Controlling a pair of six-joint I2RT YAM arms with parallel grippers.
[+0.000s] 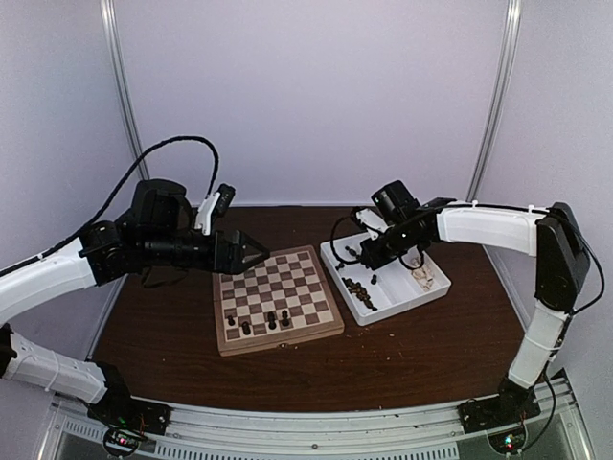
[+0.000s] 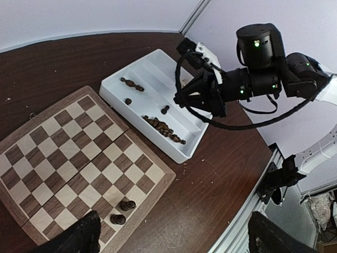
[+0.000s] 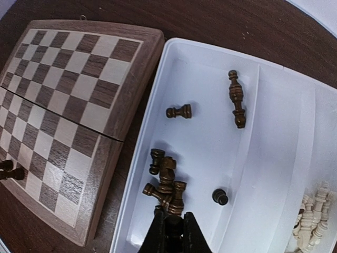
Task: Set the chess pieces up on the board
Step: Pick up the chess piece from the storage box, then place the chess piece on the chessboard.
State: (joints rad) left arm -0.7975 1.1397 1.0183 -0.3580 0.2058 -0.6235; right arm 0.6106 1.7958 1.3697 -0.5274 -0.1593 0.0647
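Observation:
The board [image 1: 278, 299] lies at the table's middle, with several dark chess pieces [image 1: 271, 320] standing in its near row; two of them [image 2: 122, 212] show in the left wrist view. More dark chess pieces [image 3: 167, 183] lie heaped in the white tray [image 3: 274, 132]. My right gripper [image 3: 172, 225] is raised above the tray at the near end of that heap, shut on one dark chess piece. My left gripper [image 1: 257, 252] hovers open over the board's far left edge, holding nothing.
The tray [image 1: 402, 292] sits just right of the board. It also holds a long dark piece [image 3: 236, 98], two single dark pieces [image 3: 179, 111] and pale cream pieces [image 3: 313, 216] in its outer compartment. The table's edge and rail [image 2: 274, 174] run close by.

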